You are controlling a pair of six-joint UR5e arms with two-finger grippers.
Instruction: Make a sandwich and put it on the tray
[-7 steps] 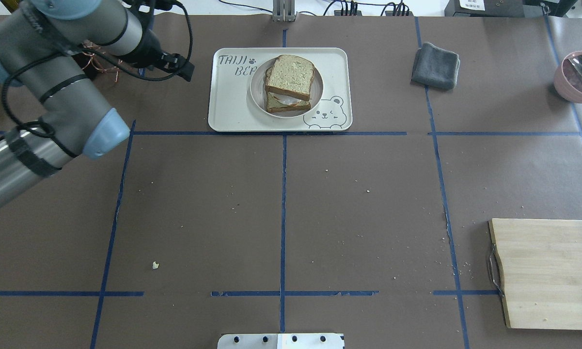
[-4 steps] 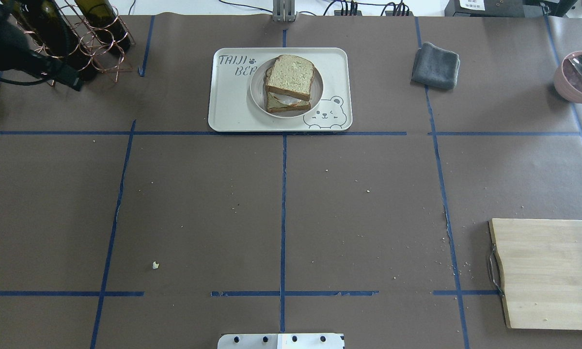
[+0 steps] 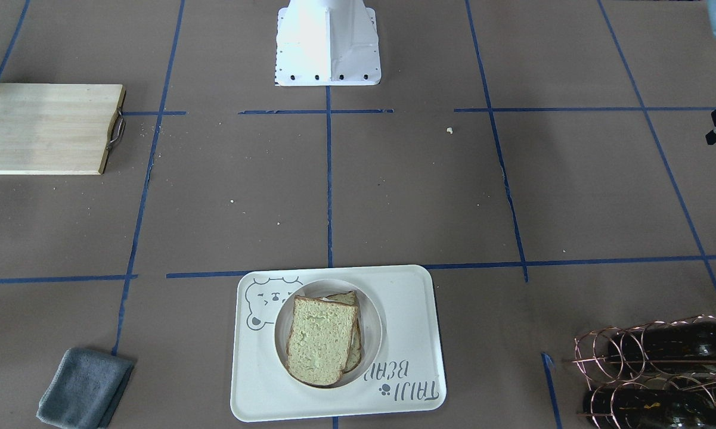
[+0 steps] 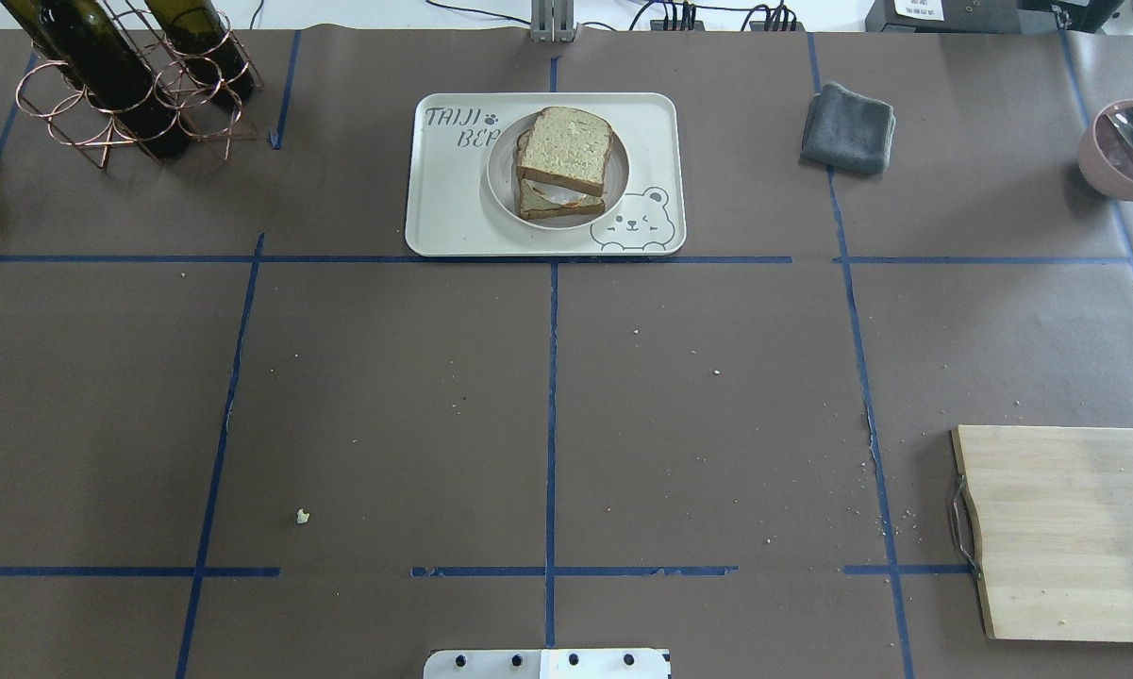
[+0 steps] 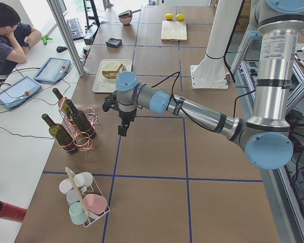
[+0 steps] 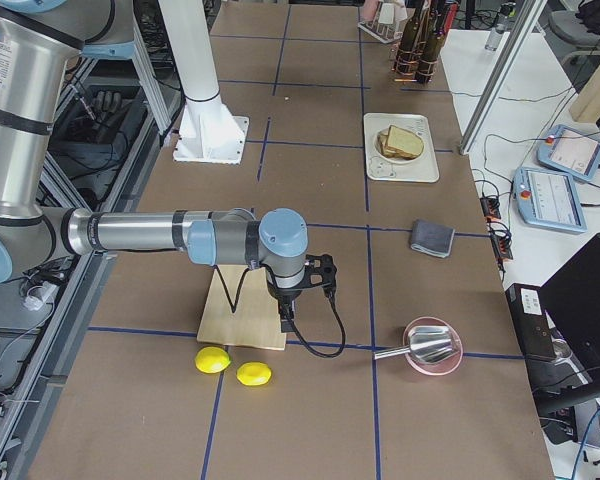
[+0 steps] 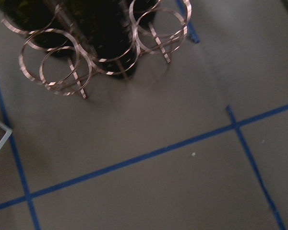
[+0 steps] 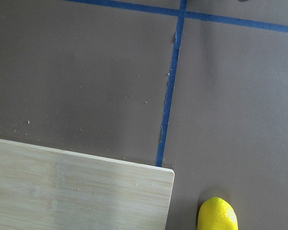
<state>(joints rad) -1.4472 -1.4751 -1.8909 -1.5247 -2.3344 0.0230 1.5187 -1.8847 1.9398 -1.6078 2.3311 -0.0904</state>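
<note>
The sandwich (image 4: pixel 566 151) is seen on a plate (image 4: pixel 497 187) on the tray (image 4: pixel 443 207), well apart from the left gripper (image 5: pixel 122 130) and right gripper (image 6: pixel 285 322); neither is clenched.

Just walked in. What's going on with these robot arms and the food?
The sandwich sits stacked on a small white plate on the bear tray, so the job looks done. Nothing is being handled right now. The left gripper hangs over bare table beside the wine bottle rack. The right gripper hangs by the cutting board, near two lemons. Both grippers are open.
</note>
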